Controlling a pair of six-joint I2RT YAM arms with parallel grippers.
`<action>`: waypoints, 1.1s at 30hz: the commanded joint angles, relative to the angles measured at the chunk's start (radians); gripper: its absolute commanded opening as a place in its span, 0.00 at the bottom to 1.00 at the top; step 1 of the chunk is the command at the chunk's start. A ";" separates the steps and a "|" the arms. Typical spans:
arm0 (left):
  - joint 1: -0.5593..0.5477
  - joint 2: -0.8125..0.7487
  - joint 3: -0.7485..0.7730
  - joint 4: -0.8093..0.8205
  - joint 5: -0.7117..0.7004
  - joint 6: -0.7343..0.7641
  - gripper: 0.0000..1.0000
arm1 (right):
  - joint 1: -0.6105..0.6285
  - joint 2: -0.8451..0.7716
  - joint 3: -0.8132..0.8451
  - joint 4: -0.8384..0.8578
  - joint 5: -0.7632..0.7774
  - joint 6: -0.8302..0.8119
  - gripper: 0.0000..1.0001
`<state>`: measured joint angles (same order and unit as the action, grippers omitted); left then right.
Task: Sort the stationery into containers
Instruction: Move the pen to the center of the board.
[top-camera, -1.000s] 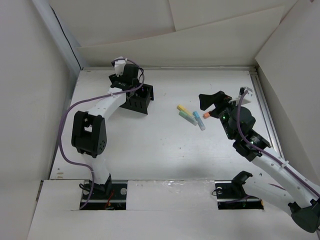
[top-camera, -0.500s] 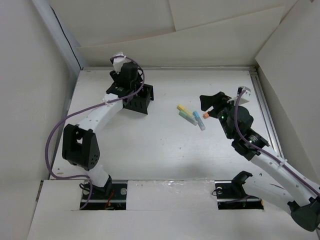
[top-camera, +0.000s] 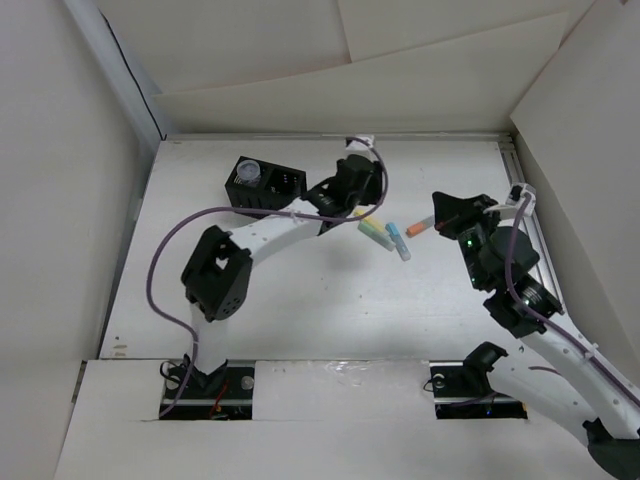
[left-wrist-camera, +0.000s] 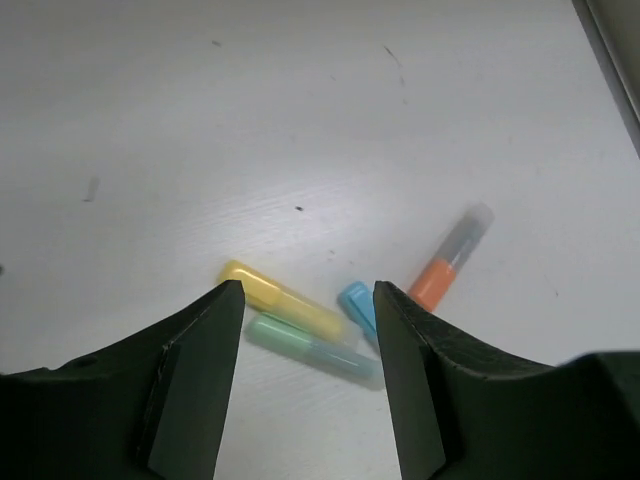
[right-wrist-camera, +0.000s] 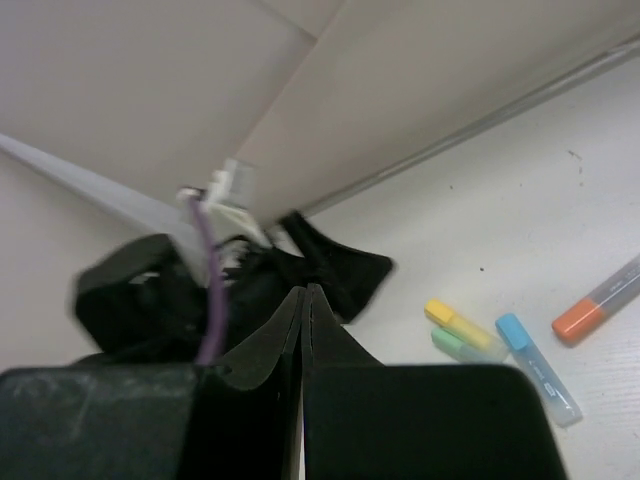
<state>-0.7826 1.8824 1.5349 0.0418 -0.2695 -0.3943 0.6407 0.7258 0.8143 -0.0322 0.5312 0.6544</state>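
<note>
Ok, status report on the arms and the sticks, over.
Left gripper open, empty, over yellow stick, green stick. Right gripper shut, empty. Blue stick, orange stick also on table; jar in black box. Nothing blocking.

- Legible text, labels, brands, numbers, signs: none in any view.
- Yellow stick (left-wrist-camera: 280, 298), pale green stick (left-wrist-camera: 300, 342), light blue stick (left-wrist-camera: 357, 300), orange stick (left-wrist-camera: 440, 278): plain coloured bodies, any print too blurred to tell.
- Black organizer box (top-camera: 283, 186): too small to show any marking.
</note>
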 joint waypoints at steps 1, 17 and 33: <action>-0.047 0.099 0.138 0.033 0.119 0.086 0.51 | -0.006 -0.037 0.026 -0.008 0.030 0.001 0.00; -0.135 0.678 0.852 -0.172 0.263 0.209 0.69 | -0.006 -0.095 0.065 -0.049 -0.019 0.001 0.32; -0.135 0.761 0.846 -0.180 0.352 0.133 0.50 | -0.006 -0.095 0.074 -0.049 -0.060 -0.009 0.40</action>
<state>-0.9165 2.6656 2.3592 -0.1520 0.0555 -0.2443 0.6407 0.6353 0.8482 -0.0975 0.4866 0.6548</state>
